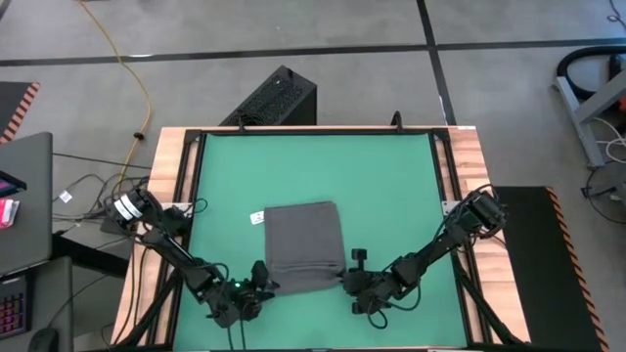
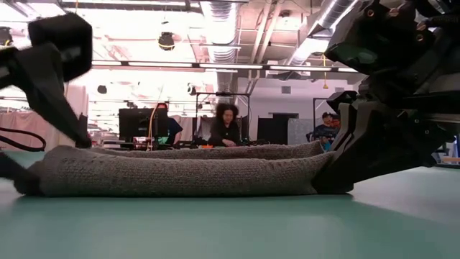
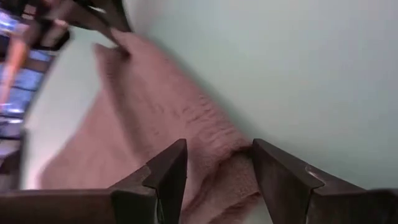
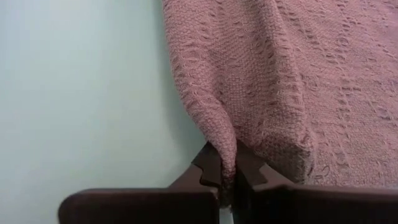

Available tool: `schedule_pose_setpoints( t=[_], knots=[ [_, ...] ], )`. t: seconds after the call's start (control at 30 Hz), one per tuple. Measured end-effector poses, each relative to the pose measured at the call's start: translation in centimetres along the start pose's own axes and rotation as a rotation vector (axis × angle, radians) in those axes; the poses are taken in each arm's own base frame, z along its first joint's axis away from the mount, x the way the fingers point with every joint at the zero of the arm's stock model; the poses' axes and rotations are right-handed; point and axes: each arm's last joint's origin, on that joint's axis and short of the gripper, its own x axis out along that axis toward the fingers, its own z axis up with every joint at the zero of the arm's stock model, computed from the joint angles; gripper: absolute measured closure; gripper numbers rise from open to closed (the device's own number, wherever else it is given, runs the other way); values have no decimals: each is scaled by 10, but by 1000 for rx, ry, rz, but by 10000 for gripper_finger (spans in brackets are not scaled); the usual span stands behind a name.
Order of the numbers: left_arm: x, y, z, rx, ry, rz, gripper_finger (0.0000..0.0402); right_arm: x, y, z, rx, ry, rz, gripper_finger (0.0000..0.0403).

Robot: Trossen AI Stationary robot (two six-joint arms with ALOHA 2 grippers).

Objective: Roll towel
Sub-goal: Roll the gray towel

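The dark grey towel point(image 1: 305, 244) lies on the green tabletop point(image 1: 391, 176), its small white label point(image 1: 257, 217) at the far left corner. Its near edge is turned over into a low roll point(image 2: 180, 173) that rests on the table. My left gripper point(image 1: 262, 286) is at the roll's left end and is open around it. My right gripper point(image 1: 347, 284) is at the roll's right end and is shut on the cloth. In the wrist views the towel point(image 3: 161, 118) point(image 4: 298, 74) looks pinkish. My left gripper has the left end of the towel's rolled near edge point(image 3: 217, 168) between its two fingers point(image 3: 168, 171), several layers thick. The fingers come in low from the table's near left side. The roll rests on the table. My right gripper pinches a narrow raised fold at the towel's near right corner point(image 4: 227, 146) between its two fingertips point(image 4: 208, 165). It comes in low from the table's near right side. The cloth beside the fold lies on the table.
A black frame point(image 1: 181, 196) runs along the table's edges. There is bare green tabletop beyond the towel's far edge and on both of its sides. People sit at desks in the room behind point(image 2: 226, 126).
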Motion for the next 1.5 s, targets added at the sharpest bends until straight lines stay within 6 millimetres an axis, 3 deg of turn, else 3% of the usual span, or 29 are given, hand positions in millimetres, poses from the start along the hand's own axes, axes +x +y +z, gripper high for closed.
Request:
schedule_pose_setpoints(
  t=[0.1,0.57,0.7,0.83,0.97,1.27,1.5],
  knots=[
    [4,2,-3,-30,15,-64,230,0,0,0,1,0,1,375],
    [13,12,-17,-164,101,-21,236,0,0,0,1,0,2,379],
    [16,17,-22,-269,127,4,275,0,1,1,17,-7,4,379],
    [16,16,-21,-320,115,0,340,0,1,2,45,-6,7,380],
    [12,13,-13,-352,92,-14,390,-2,6,12,67,-10,49,380],
    [10,12,2,-491,52,-70,387,-10,15,46,122,92,106,380],
    [-1,24,11,-635,-1,-102,388,-23,17,73,156,174,84,380]
  ],
)
